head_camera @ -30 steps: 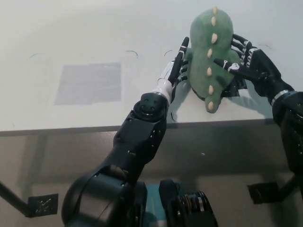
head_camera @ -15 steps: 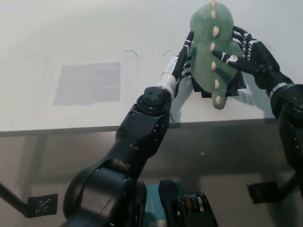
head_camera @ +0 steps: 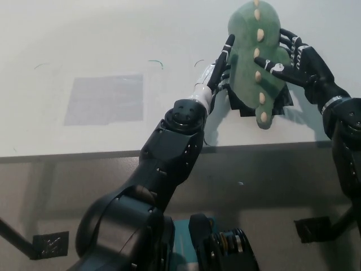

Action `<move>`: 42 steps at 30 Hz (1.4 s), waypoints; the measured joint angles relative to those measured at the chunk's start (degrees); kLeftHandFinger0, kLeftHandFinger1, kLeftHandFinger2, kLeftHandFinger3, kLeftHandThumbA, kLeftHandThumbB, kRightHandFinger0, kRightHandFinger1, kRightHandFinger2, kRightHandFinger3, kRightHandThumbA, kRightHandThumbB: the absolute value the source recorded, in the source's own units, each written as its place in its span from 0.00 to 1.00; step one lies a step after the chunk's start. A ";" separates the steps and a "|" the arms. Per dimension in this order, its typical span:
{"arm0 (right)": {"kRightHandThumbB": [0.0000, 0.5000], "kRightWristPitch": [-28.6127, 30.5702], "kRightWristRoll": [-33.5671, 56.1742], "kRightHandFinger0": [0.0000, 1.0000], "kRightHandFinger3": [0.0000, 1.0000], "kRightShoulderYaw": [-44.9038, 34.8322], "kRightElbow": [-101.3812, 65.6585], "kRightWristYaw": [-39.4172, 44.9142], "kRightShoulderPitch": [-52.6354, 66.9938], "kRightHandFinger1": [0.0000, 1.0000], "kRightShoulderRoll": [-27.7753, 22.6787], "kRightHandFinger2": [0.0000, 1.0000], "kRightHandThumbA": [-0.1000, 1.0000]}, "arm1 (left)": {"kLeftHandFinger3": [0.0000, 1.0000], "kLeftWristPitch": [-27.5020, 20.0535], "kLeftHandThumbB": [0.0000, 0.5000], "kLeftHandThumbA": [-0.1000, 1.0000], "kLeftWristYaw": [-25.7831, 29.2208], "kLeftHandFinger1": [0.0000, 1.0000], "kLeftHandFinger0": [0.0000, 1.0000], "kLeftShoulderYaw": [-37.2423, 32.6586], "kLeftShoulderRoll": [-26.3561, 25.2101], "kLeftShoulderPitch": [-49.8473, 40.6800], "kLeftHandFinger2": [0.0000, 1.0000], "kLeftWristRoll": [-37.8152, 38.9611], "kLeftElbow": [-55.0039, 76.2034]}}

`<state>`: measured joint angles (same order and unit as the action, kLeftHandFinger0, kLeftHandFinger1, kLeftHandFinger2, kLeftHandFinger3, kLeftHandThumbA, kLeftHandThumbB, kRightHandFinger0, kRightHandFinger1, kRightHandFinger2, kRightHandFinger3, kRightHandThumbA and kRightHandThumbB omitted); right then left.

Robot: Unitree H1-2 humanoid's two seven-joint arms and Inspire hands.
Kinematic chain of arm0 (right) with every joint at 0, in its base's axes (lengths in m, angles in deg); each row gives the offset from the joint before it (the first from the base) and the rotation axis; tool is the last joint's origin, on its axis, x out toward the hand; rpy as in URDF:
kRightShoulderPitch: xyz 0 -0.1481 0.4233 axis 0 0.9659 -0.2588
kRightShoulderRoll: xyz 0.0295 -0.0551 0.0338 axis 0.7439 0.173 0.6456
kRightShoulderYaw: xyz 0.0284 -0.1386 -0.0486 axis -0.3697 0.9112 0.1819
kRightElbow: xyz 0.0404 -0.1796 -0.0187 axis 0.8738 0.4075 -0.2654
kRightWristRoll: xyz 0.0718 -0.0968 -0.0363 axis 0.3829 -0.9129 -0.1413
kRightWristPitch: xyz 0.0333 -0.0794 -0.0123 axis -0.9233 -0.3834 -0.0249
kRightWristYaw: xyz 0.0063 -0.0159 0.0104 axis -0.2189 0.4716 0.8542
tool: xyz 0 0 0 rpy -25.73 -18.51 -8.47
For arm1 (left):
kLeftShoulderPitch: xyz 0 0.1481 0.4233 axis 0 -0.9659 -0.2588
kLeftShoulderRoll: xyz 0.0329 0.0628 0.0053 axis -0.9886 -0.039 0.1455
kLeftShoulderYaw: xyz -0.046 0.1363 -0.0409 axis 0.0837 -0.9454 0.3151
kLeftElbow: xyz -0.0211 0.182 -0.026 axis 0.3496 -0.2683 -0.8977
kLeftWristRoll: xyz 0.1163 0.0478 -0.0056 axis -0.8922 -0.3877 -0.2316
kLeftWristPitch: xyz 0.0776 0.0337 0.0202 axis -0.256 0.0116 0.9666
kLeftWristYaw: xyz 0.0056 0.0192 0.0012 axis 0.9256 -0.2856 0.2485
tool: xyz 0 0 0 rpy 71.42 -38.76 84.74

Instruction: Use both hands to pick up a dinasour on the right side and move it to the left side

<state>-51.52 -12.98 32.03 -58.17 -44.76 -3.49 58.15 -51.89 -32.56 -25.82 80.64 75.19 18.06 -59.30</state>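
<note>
A green plush dinosaur point(head_camera: 248, 53) with a row of cream spikes is at the right of the white table point(head_camera: 169, 34). It is pressed between both hands. My left hand point(head_camera: 221, 63) lies flat against its left flank, fingers stretched upward. My right hand point(head_camera: 298, 61) wraps its right flank, with one finger across the front. The dinosaur's tail end point(head_camera: 264, 117) hangs toward the table's front edge. A dark square patch point(head_camera: 241, 105) shows on the table under the toy, which seems raised off the surface.
A grey rectangular patch point(head_camera: 104, 99) lies on the left part of the table. The table's front edge point(head_camera: 84, 153) runs across the picture's middle, with floor below it. Small pen marks point(head_camera: 157, 62) dot the tabletop.
Both hands have carried the dinosaur a little up and away from the front edge, uncovering more of the dark patch beneath it. The left forearm has stretched further forward.
</note>
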 measured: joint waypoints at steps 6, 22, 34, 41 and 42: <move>0.48 0.36 -0.41 1.00 1.00 0.02 1.71 -0.90 0.66 1.00 1.43 1.00 1.00 | 1.00 0.06 0.35 1.00 -0.26 1.00 1.00 0.01 -0.02 -1.32 1.00 0.11 -0.12; 0.37 8.99 -2.67 1.00 1.00 2.00 6.62 -5.16 3.43 1.00 5.53 1.00 1.00 | 1.00 -4.19 0.33 1.00 -0.77 1.00 1.00 -1.22 -0.66 -7.11 1.00 0.17 1.82; 0.51 12.00 -3.49 1.00 1.00 3.87 11.47 -7.29 1.37 1.00 9.98 1.00 1.00 | 1.00 -3.60 0.49 1.00 -2.60 1.00 1.00 -1.49 -4.23 -14.76 1.00 0.56 12.61; 0.55 12.53 -3.49 0.90 1.00 5.23 13.96 -7.54 -0.50 1.00 14.07 1.00 1.00 | 1.00 0.35 0.40 1.00 -3.80 1.00 1.00 -0.86 -8.05 -21.09 1.00 1.50 24.54; 0.51 12.51 -3.50 0.96 1.00 5.43 14.23 -7.55 -0.77 1.00 14.65 1.00 1.00 | 1.00 1.26 0.39 1.00 -3.81 1.00 1.00 -0.67 -8.54 -22.14 1.00 1.63 26.61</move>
<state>-39.02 -16.48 37.46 -43.95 -52.31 -4.26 72.80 -50.62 -36.37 -26.49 72.10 53.05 19.69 -32.69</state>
